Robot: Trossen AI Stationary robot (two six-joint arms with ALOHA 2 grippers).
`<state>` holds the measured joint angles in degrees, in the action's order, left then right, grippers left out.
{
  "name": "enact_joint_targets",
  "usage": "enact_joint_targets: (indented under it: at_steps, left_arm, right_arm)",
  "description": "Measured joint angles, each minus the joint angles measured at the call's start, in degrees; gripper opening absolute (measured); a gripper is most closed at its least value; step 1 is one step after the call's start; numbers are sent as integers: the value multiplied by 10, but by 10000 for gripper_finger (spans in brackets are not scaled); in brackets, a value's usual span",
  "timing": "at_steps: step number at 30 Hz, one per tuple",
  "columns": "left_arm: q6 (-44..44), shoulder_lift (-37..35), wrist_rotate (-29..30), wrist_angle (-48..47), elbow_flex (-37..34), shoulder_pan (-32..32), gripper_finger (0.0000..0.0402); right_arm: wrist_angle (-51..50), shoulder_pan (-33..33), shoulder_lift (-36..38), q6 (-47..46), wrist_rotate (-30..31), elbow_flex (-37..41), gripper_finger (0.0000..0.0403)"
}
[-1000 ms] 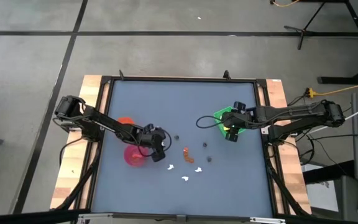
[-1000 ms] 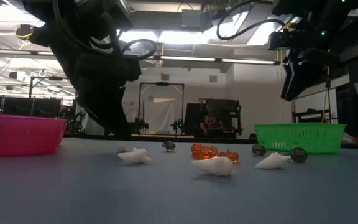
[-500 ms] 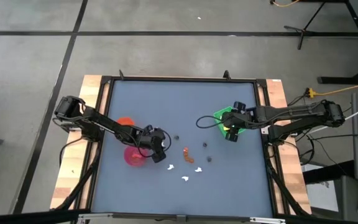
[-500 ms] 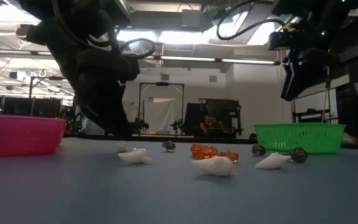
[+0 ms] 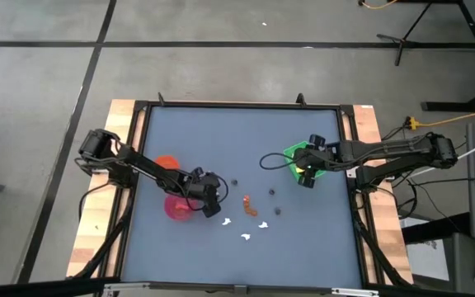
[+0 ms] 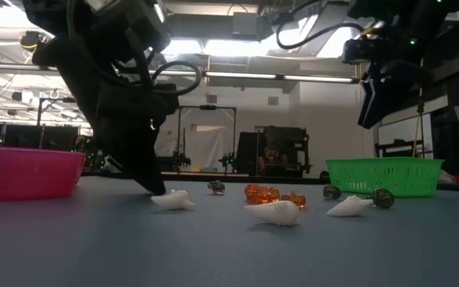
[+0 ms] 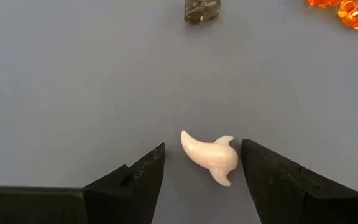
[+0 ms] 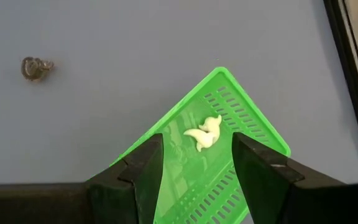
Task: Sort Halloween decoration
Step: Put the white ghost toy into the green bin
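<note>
The decoration pieces lie loose on the blue table: white ones (image 5: 245, 238), orange ones (image 5: 248, 206) and dark roundish ones (image 5: 272, 193). My left gripper (image 7: 202, 149) is open and low over the table. Its fingers stand on either side of one white piece (image 7: 210, 157) without touching it; the low view shows that piece (image 6: 174, 200) lying just beside the fingertips (image 6: 156, 190). My right gripper (image 8: 196, 140) is open and hovers above the green tray (image 8: 241, 118), where one white piece (image 8: 204, 134) lies on the tray floor.
A pink bowl (image 5: 176, 208) sits close behind my left gripper, with an orange bowl (image 5: 165, 162) beyond it. The green tray (image 5: 291, 154) is near the table's right side. A dark piece (image 7: 202, 9) and orange pieces (image 7: 347, 9) lie ahead of the left fingers.
My left gripper has moved down toward the table, its fingertips now almost at the surface. The right arm has kept still, and no piece has moved.
</note>
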<state>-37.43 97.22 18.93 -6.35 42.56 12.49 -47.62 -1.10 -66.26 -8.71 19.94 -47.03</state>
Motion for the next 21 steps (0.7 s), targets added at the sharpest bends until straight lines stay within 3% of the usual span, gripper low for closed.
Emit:
enact_joint_targets:
  at_steps: [7, 21]
  left_arm:
    - [0, 5, 2, 0, 1, 0, 194]
    - [0, 7, 0, 0, 0, 1, 131]
  right_arm:
    - [5, 0, 0, 0, 0, 0, 191]
    - [5, 0, 0, 0, 0, 0, 191]
